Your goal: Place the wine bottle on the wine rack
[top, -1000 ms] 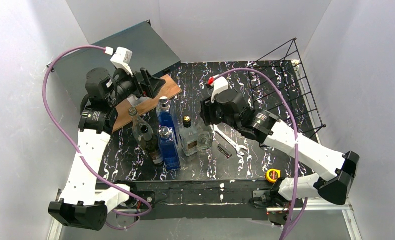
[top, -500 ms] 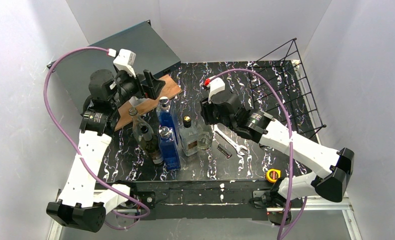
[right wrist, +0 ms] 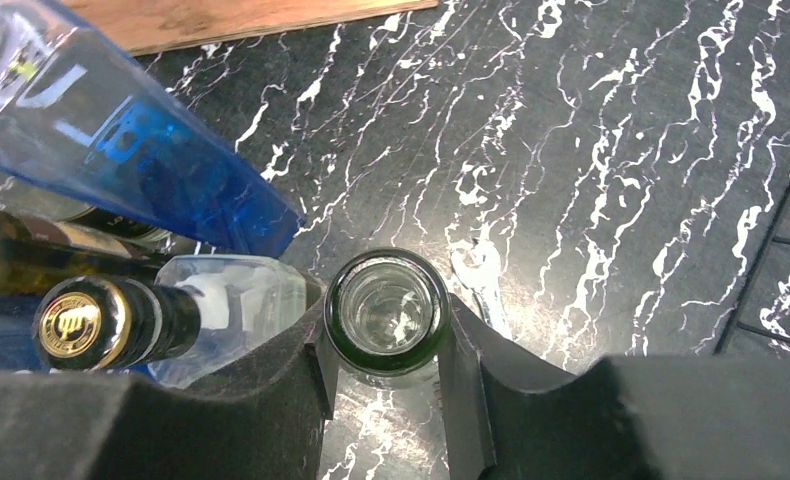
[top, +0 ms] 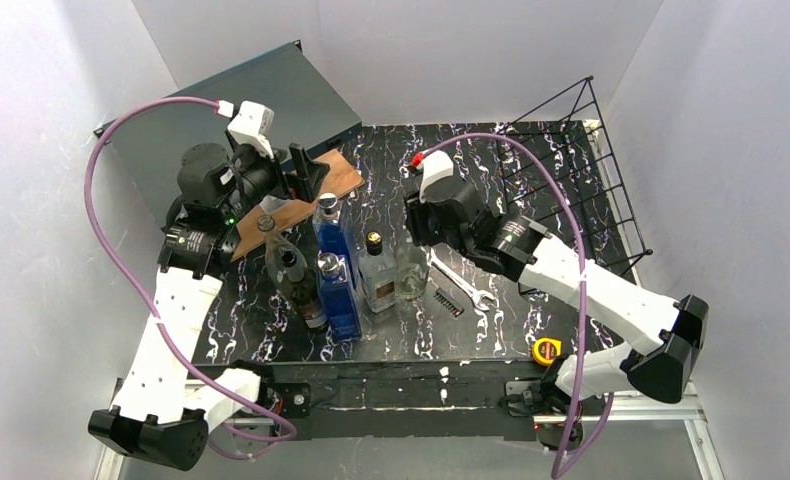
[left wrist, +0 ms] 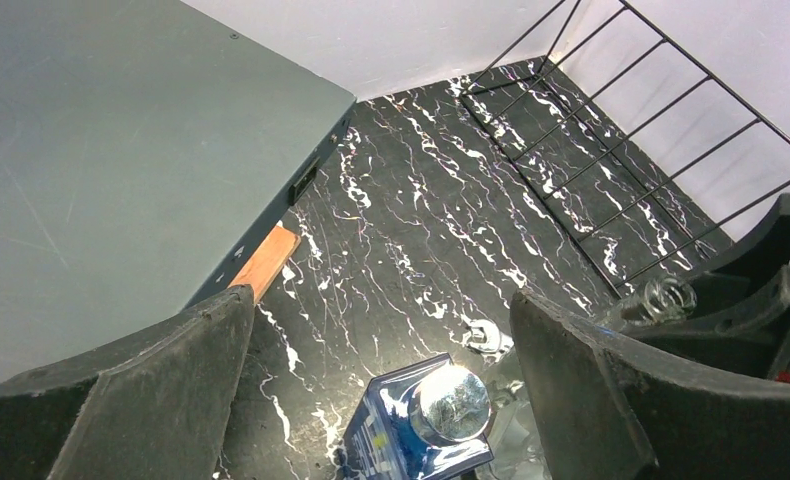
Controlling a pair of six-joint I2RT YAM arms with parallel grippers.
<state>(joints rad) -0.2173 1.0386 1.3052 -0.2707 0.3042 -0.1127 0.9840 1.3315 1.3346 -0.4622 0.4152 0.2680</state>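
Observation:
The wine bottle, clear greenish glass with an open mouth, stands on the black marbled table at the right end of a bottle cluster. My right gripper is shut on its neck from above; in the top view it sits just over the bottle. The black wire wine rack leans at the back right, apart from the bottle, and shows in the left wrist view. My left gripper is open and empty above a blue bottle with a silver cap.
Other bottles stand left of the held one: two blue, a clear one with a gold cap, and dark ones. A wrench and a yellow tape measure lie on the right. A dark grey case and a wooden board are at the back left.
My right arm has shifted slightly back and left over the bottle's neck. My left wrist has turned a little. The bottles stand where they were.

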